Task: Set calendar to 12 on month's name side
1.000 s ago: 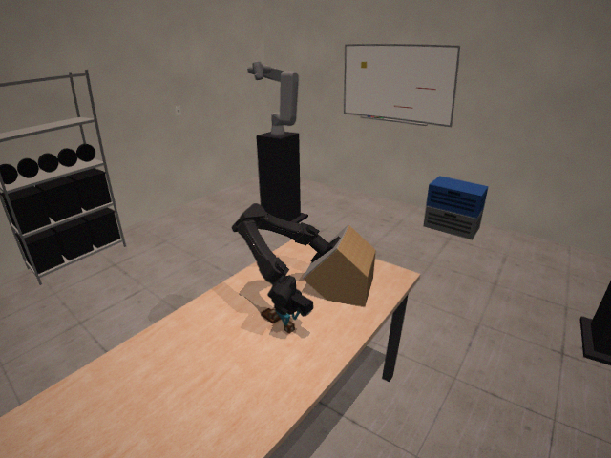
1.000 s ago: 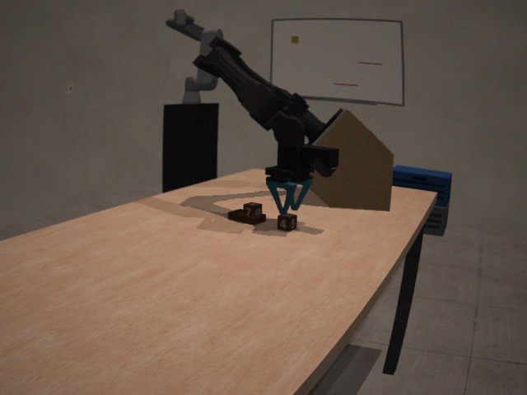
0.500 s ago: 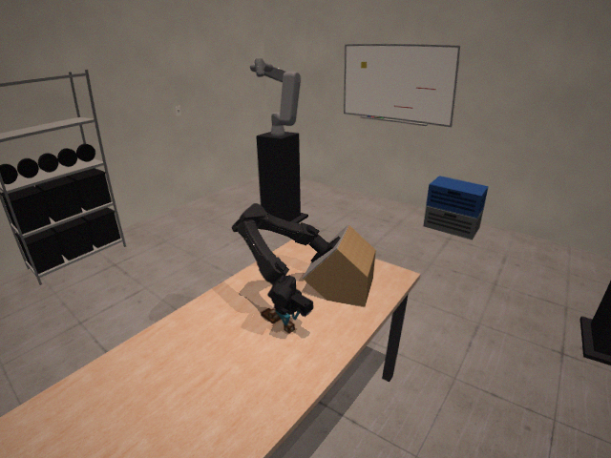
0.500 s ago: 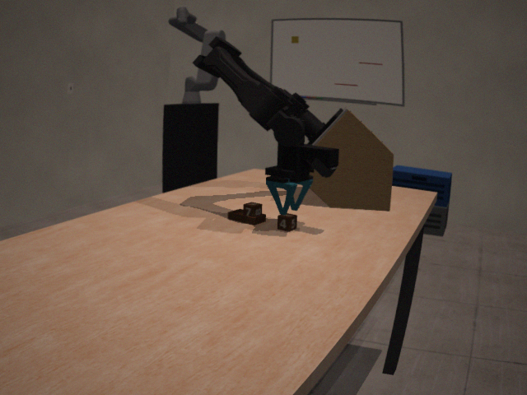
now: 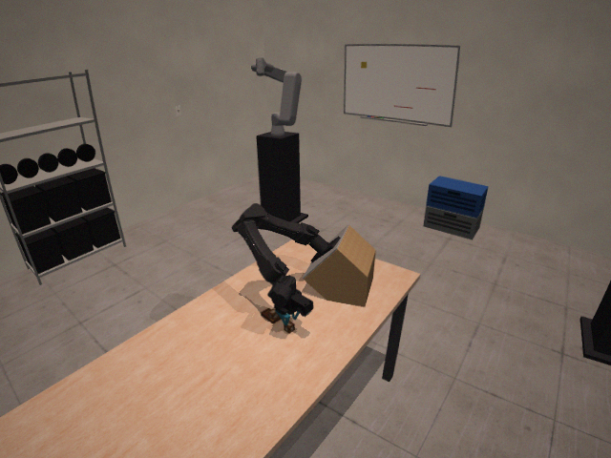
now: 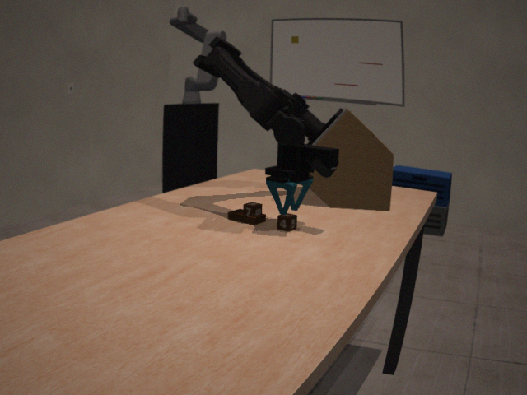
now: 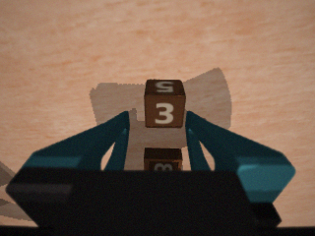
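Your claw [image 5: 289,319] [image 6: 289,211] [image 7: 157,117] is part-open and empty above the loose cube [image 5: 289,327] [image 6: 286,222] [image 7: 164,109] on the bench [image 5: 197,389] [image 6: 179,289] [image 7: 246,39]; the tray [image 5: 266,313] [image 6: 235,216] sits near it, bearing the other cube [image 6: 253,209]; a tan slope-topped block [image 5: 340,281] [image 6: 361,174] stands behind.

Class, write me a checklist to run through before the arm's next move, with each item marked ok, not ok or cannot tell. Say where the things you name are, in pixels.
1. Gripper [image 5: 291,319] [image 6: 289,211] [image 7: 157,117] open and holding nothing: ok.
2. Loose cube [image 5: 289,327] [image 6: 286,222] [image 7: 164,108] flat on the table, below the fingers: ok.
3. Tray [image 5: 265,313] [image 6: 235,216] flat on the table: ok.
4. Both cubes in the tray, side by side: not ok; one is outside.
5. Date set to 12: not ok; a digit is missing from the tray.
6. Month's name located: cannot tell; no lettering is readable.
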`<state>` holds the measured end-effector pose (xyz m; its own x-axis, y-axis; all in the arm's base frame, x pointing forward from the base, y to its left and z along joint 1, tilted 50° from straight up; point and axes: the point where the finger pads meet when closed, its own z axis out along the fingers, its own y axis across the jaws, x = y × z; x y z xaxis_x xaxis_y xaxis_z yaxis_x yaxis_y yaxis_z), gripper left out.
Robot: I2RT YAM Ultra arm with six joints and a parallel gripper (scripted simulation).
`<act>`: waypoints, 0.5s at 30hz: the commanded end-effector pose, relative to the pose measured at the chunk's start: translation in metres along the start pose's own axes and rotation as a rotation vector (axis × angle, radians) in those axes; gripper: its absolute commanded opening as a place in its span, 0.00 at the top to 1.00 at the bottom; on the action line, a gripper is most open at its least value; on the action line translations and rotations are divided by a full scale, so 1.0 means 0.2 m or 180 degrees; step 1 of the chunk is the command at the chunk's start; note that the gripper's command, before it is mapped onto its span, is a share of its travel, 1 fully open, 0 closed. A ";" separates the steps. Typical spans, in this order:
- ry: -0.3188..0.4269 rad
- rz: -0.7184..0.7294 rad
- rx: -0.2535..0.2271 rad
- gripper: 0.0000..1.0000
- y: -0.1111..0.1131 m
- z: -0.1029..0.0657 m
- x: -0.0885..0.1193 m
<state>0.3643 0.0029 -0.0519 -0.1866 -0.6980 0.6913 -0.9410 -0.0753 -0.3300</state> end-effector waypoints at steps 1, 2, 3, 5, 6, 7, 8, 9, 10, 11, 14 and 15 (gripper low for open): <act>-0.0078 0.0033 0.0108 0.53 -0.07 -0.06 -0.04; -0.0078 0.0033 0.0108 0.53 -0.07 -0.06 -0.04; -0.0078 0.0033 0.0109 0.53 -0.07 -0.06 -0.04; -0.0081 0.0036 0.0115 0.53 -0.07 -0.05 -0.04; -0.0085 0.0040 0.0123 0.53 -0.07 -0.05 -0.05; -0.0085 0.0035 0.0122 0.53 -0.07 -0.04 -0.05; -0.0079 0.0020 0.0111 0.53 -0.06 -0.03 -0.06; -0.0079 0.0020 0.0111 0.53 -0.06 -0.03 -0.06; -0.0079 0.0020 0.0111 0.53 -0.06 -0.03 -0.06; -0.0071 0.0017 0.0095 0.53 -0.06 -0.02 -0.06; -0.0060 0.0059 0.0073 0.53 -0.06 0.01 -0.03; -0.0060 0.0039 0.0073 0.53 -0.05 0.02 -0.03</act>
<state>0.3658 -0.0016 -0.0561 -0.1896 -0.6966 0.6920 -0.9419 -0.0701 -0.3285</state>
